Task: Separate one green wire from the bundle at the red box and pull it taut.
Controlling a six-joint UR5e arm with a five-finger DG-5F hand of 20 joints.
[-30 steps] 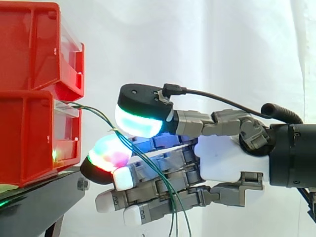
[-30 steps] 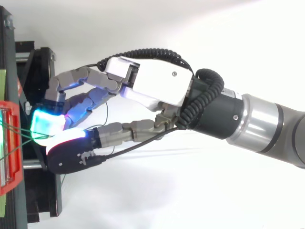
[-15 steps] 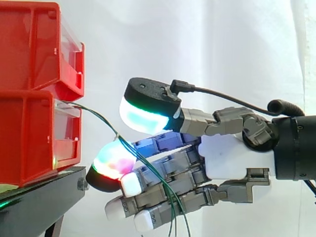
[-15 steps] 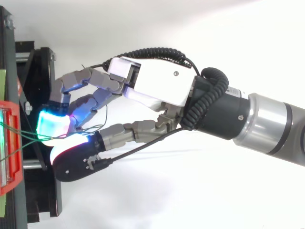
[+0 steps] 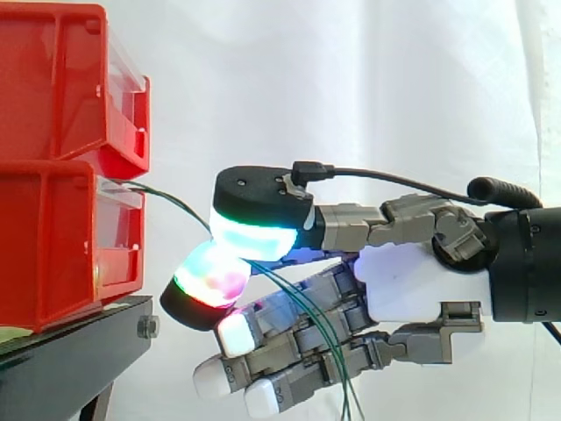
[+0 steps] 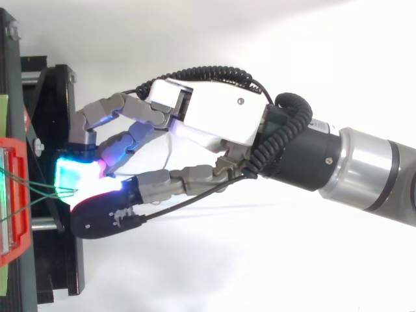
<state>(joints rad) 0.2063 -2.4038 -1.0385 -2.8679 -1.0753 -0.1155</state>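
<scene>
- Far left, two red bins are stacked on a black stand [image 5: 61,360]. The lower one is the red box [image 5: 53,254] that matters here, since the wires come out of its front. The upper bin [image 5: 53,79] is just sitting on top.
- A green wire [image 5: 175,203] leaves the top front edge of that box and arcs over and down to the right, away from the bins. It has a visible curve, so I'd say it isn't taut yet.
- The wire ends up right where the hand's two glowing pads [image 5: 250,235] meet. The thumb is on top and a finger comes up from below, closed together on the wire just clear of the box. From above it looks like two strands run into that pinch, so I can't tell if it really has only one.
- The other fingers are loosely bent underneath and aren't gripping anything.
- Loose green strands [image 5: 326,355] trail down across those lower fingers and off the bottom of the side view.
- The hand [image 5: 412,285] is level, with its palm side-on to the box. That makes sense for a straight pull back to the right.
- My guess for the next step is to draw back from the box and watch that a second strand doesn't come along.
</scene>
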